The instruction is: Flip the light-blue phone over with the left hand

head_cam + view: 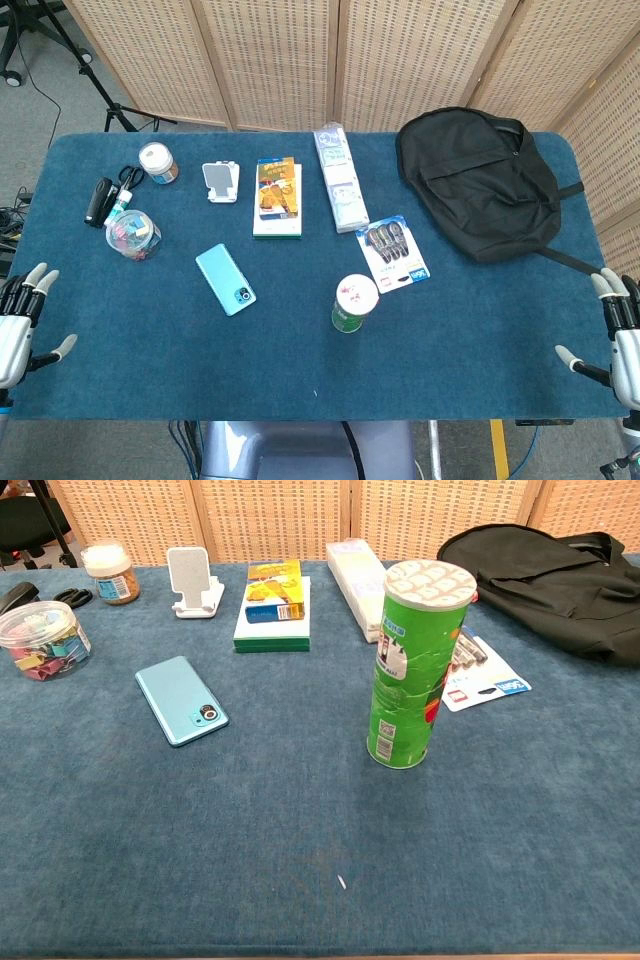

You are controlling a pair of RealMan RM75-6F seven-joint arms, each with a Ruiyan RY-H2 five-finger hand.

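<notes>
The light-blue phone (225, 279) lies flat, camera side up, left of centre on the table (300, 360); your left hand (22, 322) waits empty at the near-left edge, fingers spread, well apart from it. Lying flush on cloth, the phone may skid toward the clip jar (133, 235) if you push instead of lifting an edge; the right hand (620, 335) is also empty, fingers apart.

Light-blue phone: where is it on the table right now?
The light-blue phone lies flat, camera side up, on the left half of the blue table, between the clear jar of colourful clips and the green cylindrical can.
</notes>
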